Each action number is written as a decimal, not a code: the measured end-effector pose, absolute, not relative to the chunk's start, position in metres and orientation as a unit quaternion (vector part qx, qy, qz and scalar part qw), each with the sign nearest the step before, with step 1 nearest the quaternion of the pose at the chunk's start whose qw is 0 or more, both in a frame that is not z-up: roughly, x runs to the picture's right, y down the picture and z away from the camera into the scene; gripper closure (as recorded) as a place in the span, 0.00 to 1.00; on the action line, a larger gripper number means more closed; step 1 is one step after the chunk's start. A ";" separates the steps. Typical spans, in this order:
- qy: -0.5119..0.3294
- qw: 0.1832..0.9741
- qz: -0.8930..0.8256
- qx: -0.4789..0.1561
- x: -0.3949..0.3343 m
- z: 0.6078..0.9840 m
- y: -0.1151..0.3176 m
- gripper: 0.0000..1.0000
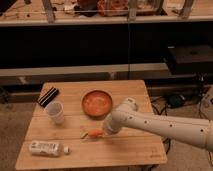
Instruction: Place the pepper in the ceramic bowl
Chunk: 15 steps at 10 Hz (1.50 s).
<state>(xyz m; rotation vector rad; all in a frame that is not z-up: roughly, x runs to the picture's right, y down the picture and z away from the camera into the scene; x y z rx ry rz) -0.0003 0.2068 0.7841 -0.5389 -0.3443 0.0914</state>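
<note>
The small orange pepper [94, 134] is held at the tip of my gripper [103, 132], just above the wooden table [135, 150], near its front middle. The gripper is shut on the pepper's right end, and the white arm reaches in from the right. The round orange-brown ceramic bowl [97, 103] stands on the table behind the pepper, a short way beyond it. The bowl has nothing in it.
A translucent white plastic cup [55, 112] stands left of the bowl. A black ridged object [48, 96] lies at the back left corner. A white labelled bottle [47, 148] lies on its side at the front left. Dark shelving stands behind the table.
</note>
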 end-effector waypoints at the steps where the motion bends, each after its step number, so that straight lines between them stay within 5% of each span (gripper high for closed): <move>1: -0.166 0.950 0.051 -0.260 0.002 0.786 0.195 0.94; 15: -0.162 0.951 0.100 -0.243 -0.008 0.826 0.107 0.94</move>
